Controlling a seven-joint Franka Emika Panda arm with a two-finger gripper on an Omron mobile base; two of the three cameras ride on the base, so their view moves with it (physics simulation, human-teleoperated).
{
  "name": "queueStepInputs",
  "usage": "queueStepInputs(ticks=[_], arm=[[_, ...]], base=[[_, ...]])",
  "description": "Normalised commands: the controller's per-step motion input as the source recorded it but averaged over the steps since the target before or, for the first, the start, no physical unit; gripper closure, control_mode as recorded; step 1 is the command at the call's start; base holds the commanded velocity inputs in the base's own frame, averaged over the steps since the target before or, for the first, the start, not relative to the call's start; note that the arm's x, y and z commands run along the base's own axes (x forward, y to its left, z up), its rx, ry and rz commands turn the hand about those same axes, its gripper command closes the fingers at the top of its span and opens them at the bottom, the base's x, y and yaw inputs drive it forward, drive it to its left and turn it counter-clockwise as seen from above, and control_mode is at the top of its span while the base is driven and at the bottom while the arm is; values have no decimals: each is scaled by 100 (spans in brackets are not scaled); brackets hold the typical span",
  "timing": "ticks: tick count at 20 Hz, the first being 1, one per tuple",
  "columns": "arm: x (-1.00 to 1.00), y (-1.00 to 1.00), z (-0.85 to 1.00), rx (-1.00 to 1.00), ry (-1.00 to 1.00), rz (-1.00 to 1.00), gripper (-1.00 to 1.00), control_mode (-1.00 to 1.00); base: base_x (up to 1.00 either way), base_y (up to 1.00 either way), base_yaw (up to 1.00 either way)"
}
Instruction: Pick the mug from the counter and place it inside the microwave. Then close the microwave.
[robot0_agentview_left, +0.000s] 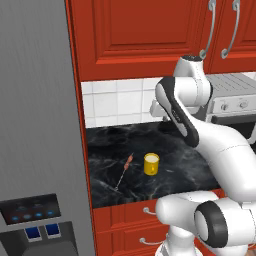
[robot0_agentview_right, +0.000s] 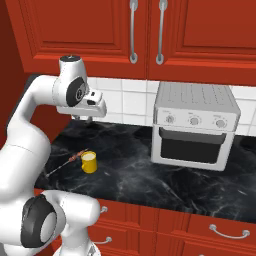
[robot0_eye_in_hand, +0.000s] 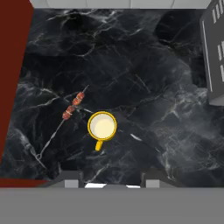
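- One mug (robot0_agentview_left: 151, 164), small and yellow, stands upright on the counter (robot0_agentview_left: 185, 165) just beside a skewer (robot0_agentview_left: 125, 170); the arm is raised well above it.
- From the right, the gripper (robot0_agentview_right: 82, 118) hangs high, holding nothing.
- Hand view: fingers (robot0_eye_in_hand: 72, 179) apart, mug below with its handle toward them. Pick step; next comes a straight descent.

Stone, glazed yellow and painted panels

The counter (robot0_eye_in_hand: 144, 87) looks like polished black marble with white veins; the mug (robot0_eye_in_hand: 102, 126) is smooth, glossy yellow. The cabinets (robot0_agentview_right: 90, 30) are satin red panelled fronts with silvery metal handles (robot0_agentview_right: 133, 35); the toaster oven (robot0_agentview_right: 195, 125) looks like brushed grey metal.
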Motion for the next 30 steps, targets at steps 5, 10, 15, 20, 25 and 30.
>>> queueStepInputs(ticks=[5,10,15,20,25,30], arm=[[6,-6,-4,0,-3,3,-100,-100],[-48,9,-33,0,6,-2,-100,-100],[-25,28,-40,0,10,-19,-100,-100],[1,28,-27,0,0,-32,-100,-100],[7,9,-44,0,-7,-31,-100,-100],[26,0,-41,2,-3,-12,-100,-100]], base=[[0,0,0],[0,0,0],[0,0,0],[0,0,0],[0,0,0],[0,0,0]])
